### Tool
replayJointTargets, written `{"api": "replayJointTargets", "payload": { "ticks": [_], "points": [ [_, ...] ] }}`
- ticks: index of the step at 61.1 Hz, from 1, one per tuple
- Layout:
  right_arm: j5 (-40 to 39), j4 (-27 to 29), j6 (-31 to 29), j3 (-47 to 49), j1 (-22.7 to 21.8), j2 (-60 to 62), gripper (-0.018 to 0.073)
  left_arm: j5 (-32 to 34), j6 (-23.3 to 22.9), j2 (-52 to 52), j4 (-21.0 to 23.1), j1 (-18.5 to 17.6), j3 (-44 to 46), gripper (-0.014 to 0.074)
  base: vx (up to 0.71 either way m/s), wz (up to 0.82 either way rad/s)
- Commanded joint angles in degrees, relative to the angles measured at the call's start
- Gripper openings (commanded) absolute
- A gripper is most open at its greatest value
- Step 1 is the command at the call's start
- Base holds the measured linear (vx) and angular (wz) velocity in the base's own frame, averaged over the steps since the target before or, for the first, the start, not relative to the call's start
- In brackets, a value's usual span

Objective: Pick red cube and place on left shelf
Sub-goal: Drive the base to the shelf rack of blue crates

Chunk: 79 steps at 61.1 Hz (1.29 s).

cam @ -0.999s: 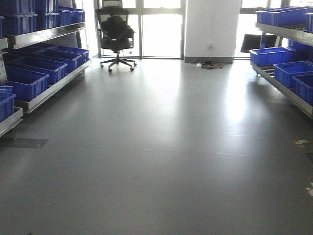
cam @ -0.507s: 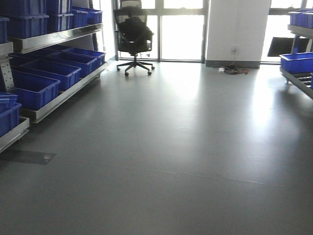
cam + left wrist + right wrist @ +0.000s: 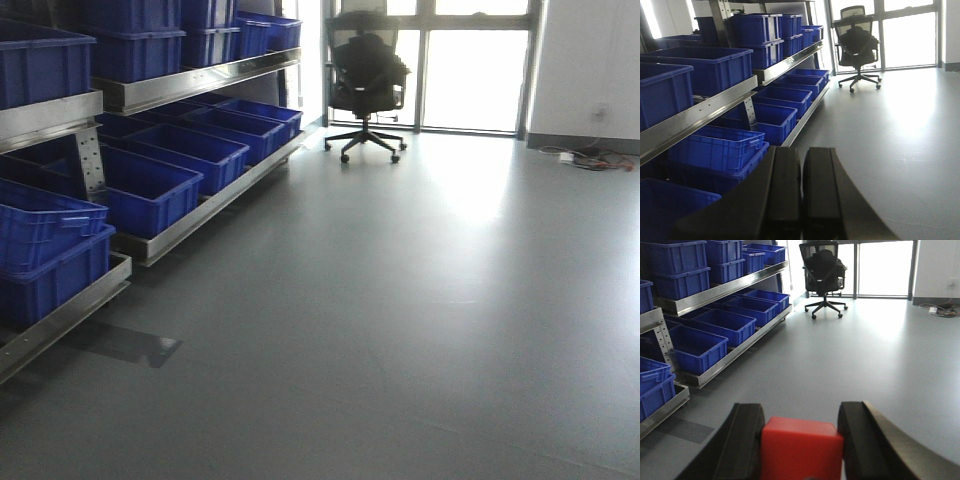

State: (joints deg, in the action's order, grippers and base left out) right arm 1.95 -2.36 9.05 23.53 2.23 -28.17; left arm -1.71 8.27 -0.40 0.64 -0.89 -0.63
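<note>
Right pincer (image 3: 801,437) is holding the red cube (image 3: 801,452). The cube is clamped between the two dark fingers (image 3: 742,445), both touching its sides, top face and front edge showing, low in the right wrist view and up off the floor (image 3: 420,300). Left pincer (image 3: 801,165) is narrow: two black fingers side by side with only a thin slit between, nothing in it. Left shelf (image 3: 195,82) runs along the left side of all three views, a steel multi-tier rack with flat shiny front bars and a perforated upright (image 3: 88,158). Blue crates (image 3: 150,190) fill it: rows on the lower tier, more on the upper tier, two stacked at the near end, lower left of the front view. The cube is well apart from the shelf, not on any tier. In the left wrist view the rack is close on the left. Floor is grey and glossy, with glare from the windows (image 3: 470,80) at the far end. Black office chair (image 3: 367,75) stands before the windows, just past the shelf's far end. Cables (image 3: 592,160) lie on the floor by the white wall (image 3: 590,60), far right. Dark rectangular patch (image 3: 125,343) on the floor beside the near rack end.
</note>
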Motion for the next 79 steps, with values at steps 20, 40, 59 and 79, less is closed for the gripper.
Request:
{"api": "replayJointTargets", "payload": {
  "ticks": [20, 40, 59, 79],
  "points": [
    [-5.57, -0.73, -0.59, 1.75, -0.34, -0.23, 0.0049, 5.18, 0.03, 0.40, 0.27, -0.31, -1.26, 0.0106, 0.50, 0.38],
    [-5.57, -0.73, -0.59, 1.75, -0.34, -0.23, 0.0049, 5.18, 0.03, 0.40, 0.27, -0.31, -1.26, 0.0106, 0.50, 0.40],
    [-5.57, -0.73, -0.59, 1.75, -0.34, -0.23, 0.0049, 5.18, 0.03, 0.40, 0.27, -0.31, -1.26, 0.0106, 0.47, 0.50],
    [-5.57, -0.73, -0.59, 1.75, -0.34, -0.23, 0.0049, 5.18, 0.03, 0.40, 0.27, -0.31, -1.26, 0.0106, 0.40, 0.55]
  ]
}}
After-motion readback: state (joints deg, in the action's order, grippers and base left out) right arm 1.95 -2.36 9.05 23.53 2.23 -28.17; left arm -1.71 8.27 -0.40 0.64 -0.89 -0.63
